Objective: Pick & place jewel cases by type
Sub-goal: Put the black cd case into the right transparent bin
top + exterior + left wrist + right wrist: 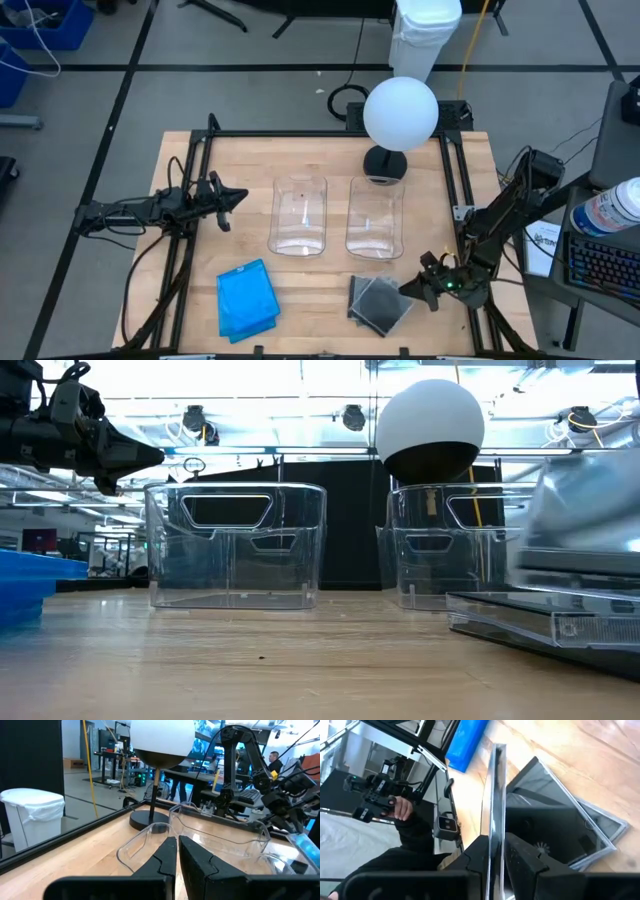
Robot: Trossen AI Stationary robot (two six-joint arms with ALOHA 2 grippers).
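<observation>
Seen from above, the left claw (232,197) hangs over the left side of the wooden bench (180,300), its fingers pressed together and holding nothing, pointing toward the left tub (299,215); in its own wrist view the two dark fingers (167,855) meet with no gap. Nearer the front edge, below that arm, lies the stack of blue jewel cases (246,298), flat on the bench and well apart from both tubs. At the centre stand two clear rectangular tubs side by side, the left tub and the right tub (375,218), both upright. Behind the right tub stands a lamp with a white globe (400,112) on a dark round base. In front of the right tub lie the dark grey jewel cases (378,302), stacked loosely and skewed against each other. At their right edge sits the right claw (430,287), low by the bench's front right corner; its wrist view shows the fingers (517,855) closed on the thin edge of one clear jewel case (496,795), held tilted but nearly flat above the dark stack. Beyond the bench edge, that view shows a person's hand (402,809).
</observation>
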